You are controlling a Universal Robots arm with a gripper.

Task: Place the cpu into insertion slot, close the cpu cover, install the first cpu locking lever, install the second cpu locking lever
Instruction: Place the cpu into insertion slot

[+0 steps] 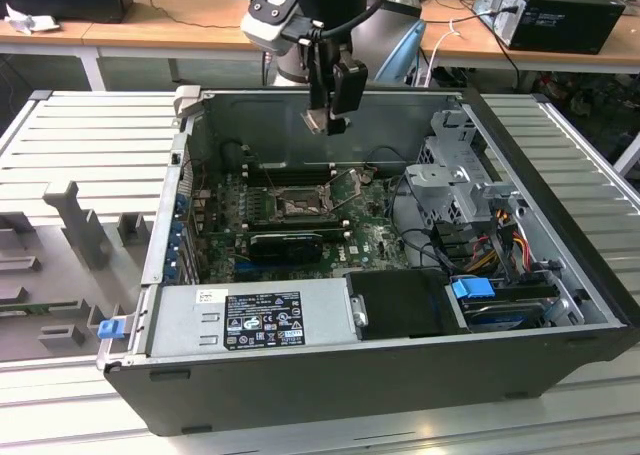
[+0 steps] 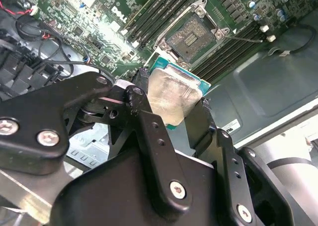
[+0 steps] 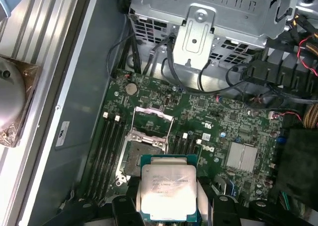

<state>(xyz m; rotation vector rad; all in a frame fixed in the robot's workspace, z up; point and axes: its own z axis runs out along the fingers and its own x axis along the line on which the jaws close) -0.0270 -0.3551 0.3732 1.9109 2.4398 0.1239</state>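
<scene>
Exterior view: where is the gripper point(image 1: 322, 123) logged? (first observer)

Above the open computer case point(image 1: 400, 370), which is set on the ribbed grey worktop point(image 1: 90, 145). It is hung over the green board point(image 1: 375, 237), well clear of it. (second observer)

Gripper state? (first observer)

Clenched on the cpu point(image 3: 166, 191). In both wrist views the chip is seen pinched by two opposite edges between the black fingers point(image 2: 140, 87), silver top shown in the first wrist view. (second observer)

The insertion slot point(image 3: 132, 159)? (first observer)

Recorded on the board beside the long black memory slots point(image 3: 107, 146), dark pin field exposed. The cpu is seen in the air, apart from it, not seated. (second observer)

The cpu cover point(image 3: 155, 112)? (first observer)

Noted swung up on its hinge, off the socket. In the second wrist view a thin wire lever point(image 2: 246, 37) is seen standing away from the socket rim. (second observer)
</scene>
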